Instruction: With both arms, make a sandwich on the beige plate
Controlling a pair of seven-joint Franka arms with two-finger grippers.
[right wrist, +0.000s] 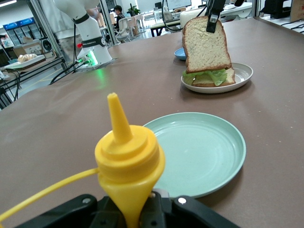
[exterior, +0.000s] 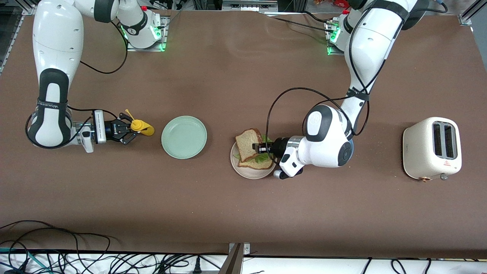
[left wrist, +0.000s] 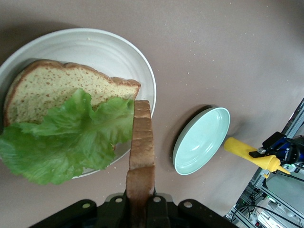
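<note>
The beige plate holds a lower bread slice with a green lettuce leaf on it. My left gripper is shut on a second bread slice and holds it tilted over the plate. In the left wrist view the held slice stands edge-on above the lettuce, the lower slice and the plate. My right gripper is shut on a yellow squeeze bottle, beside the mint green plate. The right wrist view shows the bottle and the sandwich.
A cream toaster stands toward the left arm's end of the table. A blue plate lies by the left arm, mostly hidden under it in the front view. Cables run along the table's edge nearest the front camera.
</note>
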